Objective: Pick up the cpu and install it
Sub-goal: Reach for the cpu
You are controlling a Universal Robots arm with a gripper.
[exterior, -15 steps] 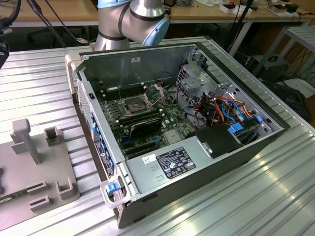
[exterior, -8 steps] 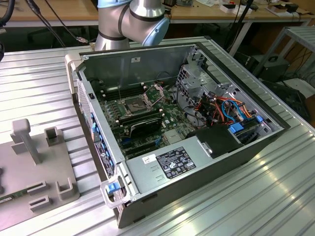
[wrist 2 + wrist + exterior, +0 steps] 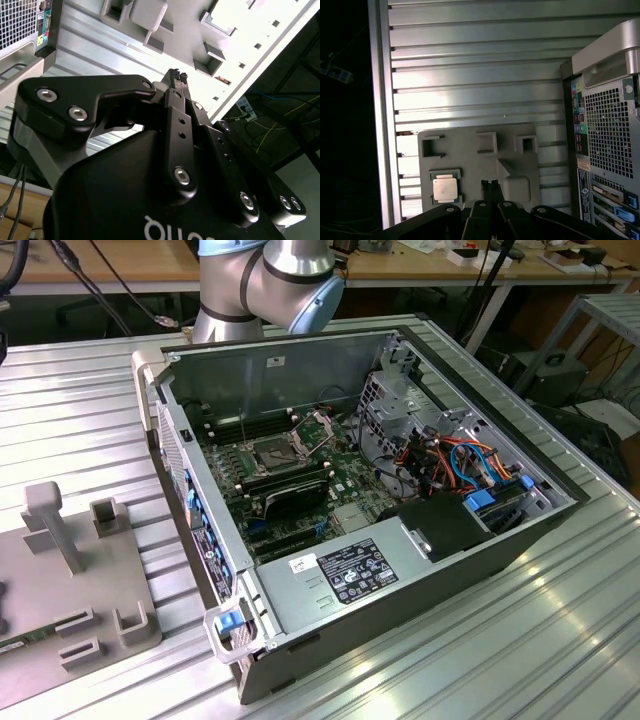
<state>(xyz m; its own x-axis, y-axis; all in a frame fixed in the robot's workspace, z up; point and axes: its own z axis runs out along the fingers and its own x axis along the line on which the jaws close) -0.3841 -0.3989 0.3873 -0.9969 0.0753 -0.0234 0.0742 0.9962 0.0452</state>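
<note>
The cpu (image 3: 445, 189), a small square chip with a dull silver top, lies flat in a recess of the grey fixture plate (image 3: 470, 150) on the ribbed table. High above this plate hangs my gripper (image 3: 490, 183), a little to one side of the cpu. In the second wrist view the gripper (image 3: 177, 75) has its black fingertips pressed together with nothing between them. In the exterior view the fixture plate (image 3: 70, 570) sits left of the open computer case (image 3: 400, 570). The dark square socket (image 3: 274, 453) lies on the case's board, with its silver bracket (image 3: 316, 426) swung up.
Black memory sticks (image 3: 290, 490) lie next to the socket. Drive bays and coloured cables (image 3: 450, 455) fill the exterior view's right of the case. The arm's base (image 3: 262, 280) stands behind the case. The table edge (image 3: 382, 125) borders dark floor.
</note>
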